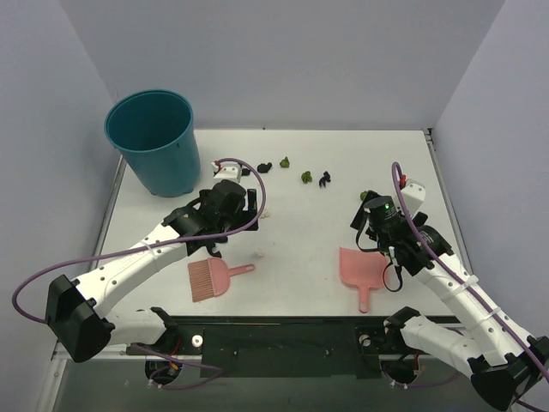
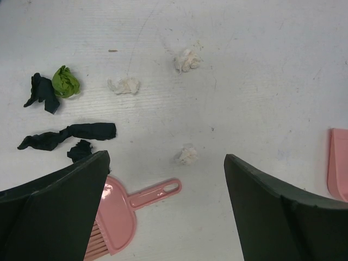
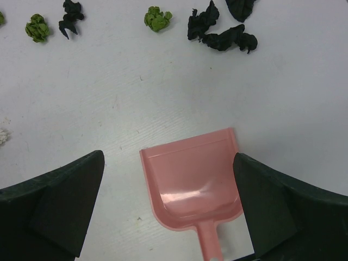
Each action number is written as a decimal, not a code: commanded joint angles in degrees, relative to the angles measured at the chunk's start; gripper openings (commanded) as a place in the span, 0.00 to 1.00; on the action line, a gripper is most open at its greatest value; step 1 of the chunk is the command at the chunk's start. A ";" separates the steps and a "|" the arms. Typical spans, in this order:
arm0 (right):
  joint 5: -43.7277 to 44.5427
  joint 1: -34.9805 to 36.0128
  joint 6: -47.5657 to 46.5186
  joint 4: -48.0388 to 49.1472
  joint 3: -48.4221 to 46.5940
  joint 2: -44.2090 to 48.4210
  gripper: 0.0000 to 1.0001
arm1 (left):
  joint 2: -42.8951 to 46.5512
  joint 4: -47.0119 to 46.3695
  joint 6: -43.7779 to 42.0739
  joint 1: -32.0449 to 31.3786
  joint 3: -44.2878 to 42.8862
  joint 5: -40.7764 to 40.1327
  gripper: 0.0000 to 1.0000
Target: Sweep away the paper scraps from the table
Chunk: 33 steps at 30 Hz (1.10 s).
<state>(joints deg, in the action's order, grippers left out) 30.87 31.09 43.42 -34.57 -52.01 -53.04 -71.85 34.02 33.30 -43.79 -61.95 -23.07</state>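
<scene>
Black and olive-green paper scraps [image 1: 305, 177] lie across the far middle of the white table [image 1: 300, 227], and a whitish wad [image 1: 259, 251] lies nearer. The left wrist view shows a green wad [image 2: 66, 81], black scraps [image 2: 70, 134] and whitish wads [image 2: 188, 155]. My left gripper [image 1: 244, 204] [image 2: 166, 163] is open and empty above the table, with the pink brush [image 1: 210, 279] [image 2: 125, 209] near its left finger. My right gripper [image 1: 371, 225] [image 3: 168, 156] is open and empty over the pink dustpan [image 1: 360, 268] [image 3: 193, 179]. Beyond it lie green [image 3: 157, 18] and black scraps [image 3: 220, 32].
A teal bucket [image 1: 154, 142] stands at the table's far left corner. Pale walls close in the far side, the left and the right. The dustpan's edge also shows at the right of the left wrist view [image 2: 338, 171].
</scene>
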 commanded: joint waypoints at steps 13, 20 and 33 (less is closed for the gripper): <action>1.30 -0.33 0.70 -5.33 0.42 0.74 1.00 | -1.01 -1.67 1.24 -0.15 -1.68 1.80 0.98; -5.03 -0.33 3.86 -8.75 4.02 1.62 0.99 | -2.15 -1.59 1.86 0.37 -1.42 2.94 0.98; -16.63 -0.33 10.28 -11.40 14.39 1.09 0.97 | -1.71 -3.26 3.26 1.60 0.43 5.05 0.98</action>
<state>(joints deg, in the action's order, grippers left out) 17.63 31.09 51.72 -42.96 -38.65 -51.55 -74.06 33.17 35.64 -43.16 -61.84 -18.87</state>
